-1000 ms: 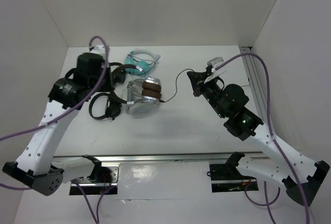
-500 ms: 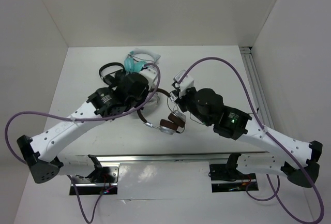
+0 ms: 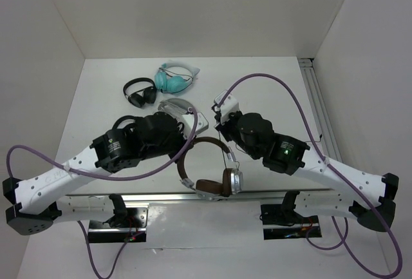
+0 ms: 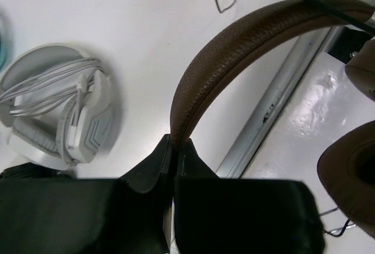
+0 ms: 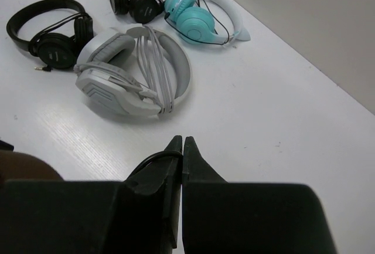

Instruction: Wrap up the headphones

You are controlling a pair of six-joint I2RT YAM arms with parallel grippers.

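The headphones [image 3: 207, 142] have a brown headband, brown pads and silver cups [image 3: 219, 185], and are held up over the table's front edge. My left gripper [image 3: 183, 158] is shut on the headband; in the left wrist view the jaws [image 4: 174, 144] pinch the brown band [image 4: 234, 48], and a brown ear pad [image 4: 351, 172] shows at the right. My right gripper [image 3: 220, 123] is behind the headband. In the right wrist view it [image 5: 179, 144] is shut on the thin black cable [image 5: 146, 161], which loops out to the left of the fingers.
A light-grey pair [image 5: 129, 72] with wrapped cord lies just beyond my right gripper and partly under my left arm [image 3: 187, 107]. Two black pairs [image 5: 53, 31] [image 3: 138, 91] and a teal pair [image 3: 174, 78] lie at the back. A metal rail [image 3: 161, 196] runs along the front edge.
The headphones have moved from beside the grey pair at the back to the front edge, held by my left gripper. My right gripper swung in from the right and closed on the cable.
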